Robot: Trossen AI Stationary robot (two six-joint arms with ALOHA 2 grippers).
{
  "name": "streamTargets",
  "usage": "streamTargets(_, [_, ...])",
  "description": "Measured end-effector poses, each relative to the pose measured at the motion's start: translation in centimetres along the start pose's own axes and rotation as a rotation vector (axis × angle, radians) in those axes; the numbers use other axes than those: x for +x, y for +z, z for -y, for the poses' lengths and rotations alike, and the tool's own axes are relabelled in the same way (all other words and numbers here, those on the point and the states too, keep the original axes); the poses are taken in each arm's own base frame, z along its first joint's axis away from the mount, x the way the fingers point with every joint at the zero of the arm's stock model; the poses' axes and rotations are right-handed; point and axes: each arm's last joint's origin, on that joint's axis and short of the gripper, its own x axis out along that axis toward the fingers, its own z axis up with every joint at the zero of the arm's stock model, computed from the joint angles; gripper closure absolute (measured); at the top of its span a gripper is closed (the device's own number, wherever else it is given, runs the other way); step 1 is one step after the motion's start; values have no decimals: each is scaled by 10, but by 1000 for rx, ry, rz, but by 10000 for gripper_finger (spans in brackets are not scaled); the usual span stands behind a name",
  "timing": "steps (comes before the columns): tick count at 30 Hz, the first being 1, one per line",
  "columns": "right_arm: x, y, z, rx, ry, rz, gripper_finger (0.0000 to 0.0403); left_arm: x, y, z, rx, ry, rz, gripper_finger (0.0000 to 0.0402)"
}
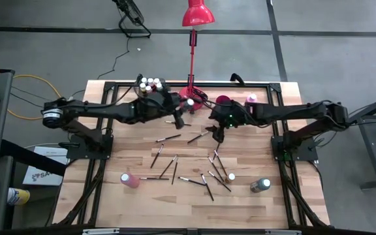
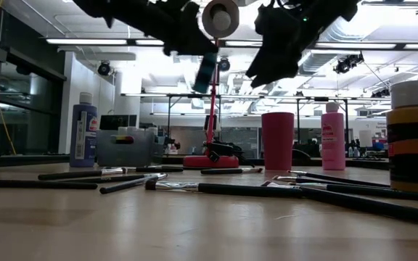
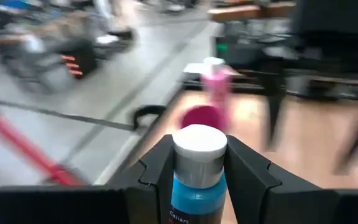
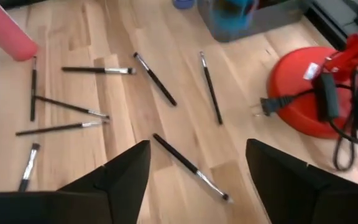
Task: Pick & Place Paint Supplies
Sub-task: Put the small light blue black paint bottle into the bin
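Blue paint showed in the white-capped bottle (image 3: 197,171) that the left gripper (image 1: 180,117) held clamped between its two dark fingers (image 3: 252,180); in the low view the same bottle (image 2: 206,72) hung well above the tabletop, tilted, under the gripper; the wooden table (image 1: 109,209) lay beneath it. Just behind that gripper, toward the left arm's far side, stood the translucent grey bin (image 1: 154,87) with several white caps showing in it; the red lamp base (image 1: 192,93) sat just beside the gripper, between the two arms.

The right gripper (image 1: 218,135) hovered above the table with its fingers (image 4: 126,177) spread apart and nothing between them; directly below it lay a dark-handled paintbrush (image 4: 190,167) flat on the wood — not touched. More brushes (image 4: 154,79) lay scattered ahead of it and off to one side; the dark red cup (image 1: 222,101) stood just behind this gripper, and a pink bottle (image 1: 251,98) near the cup.

Farther out from both grippers, toward the near edge of the table, brushes (image 1: 168,166) lay strewn in a loose cluster; a pink bottle (image 1: 130,180) stood upright beyond them on the left arm's side, and a green one (image 1: 260,185) on the right arm's side — both well apart from either gripper.
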Motion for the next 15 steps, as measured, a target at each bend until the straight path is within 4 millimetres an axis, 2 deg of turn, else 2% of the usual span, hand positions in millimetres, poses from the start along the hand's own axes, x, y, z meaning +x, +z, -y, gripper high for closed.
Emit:
streamTargets(4, [-4, -2, 1, 2, -4, -20, 135, -19, -9, -9, -12, 164, 16, 292])
streamTargets(10, [-4, -1, 3, 2, -7, -9, 139, -46, -46, -17, -112, 359, 73, 292])
streamTargets(15, [-4, 0, 4, -2, -14, -4, 139, -55, -73, -21, -174, 522, 62, 292])
